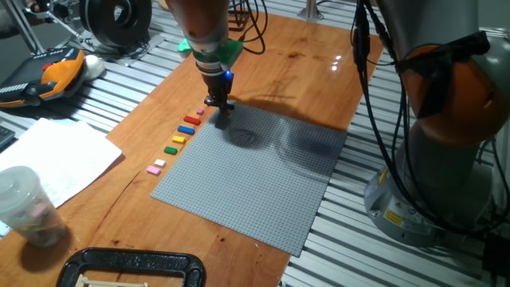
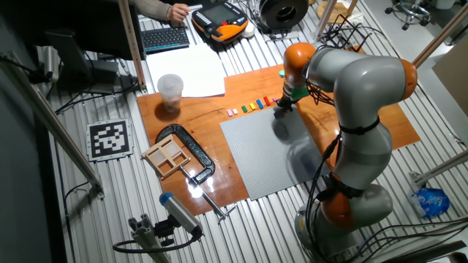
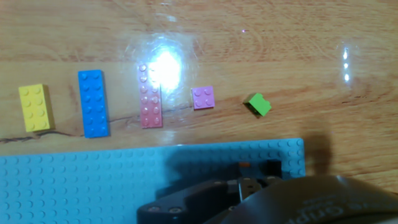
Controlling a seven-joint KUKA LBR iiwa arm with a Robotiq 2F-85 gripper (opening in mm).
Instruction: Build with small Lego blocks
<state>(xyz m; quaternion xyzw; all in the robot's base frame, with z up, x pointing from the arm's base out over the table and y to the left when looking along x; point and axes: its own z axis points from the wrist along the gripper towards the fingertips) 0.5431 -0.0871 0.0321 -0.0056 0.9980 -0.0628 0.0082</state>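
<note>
My gripper (image 1: pixel 220 108) stands low over the far left corner of the grey baseplate (image 1: pixel 255 175). In the hand view its fingertips (image 3: pixel 249 182) sit at that corner, with a sliver of an orange block (image 3: pixel 244 165) and a black block (image 3: pixel 272 166) right at them. The jaws grip neither one. On the wood beside the plate lie a yellow brick (image 3: pixel 34 107), a long blue brick (image 3: pixel 93 112), a long red brick (image 3: pixel 151 96), a small pink brick (image 3: pixel 203 98) and a tilted green brick (image 3: pixel 259 104). The row also shows in both fixed views (image 1: pixel 187 129).
Further along the row lie white (image 1: pixel 160 163) and pink (image 1: pixel 154 169) pieces. A plastic cup (image 1: pixel 28 207) and paper (image 1: pixel 48 155) are at the left, a black clamp (image 1: pixel 131 267) is at the front edge. The arm's base (image 1: pixel 446 119) stands to the right.
</note>
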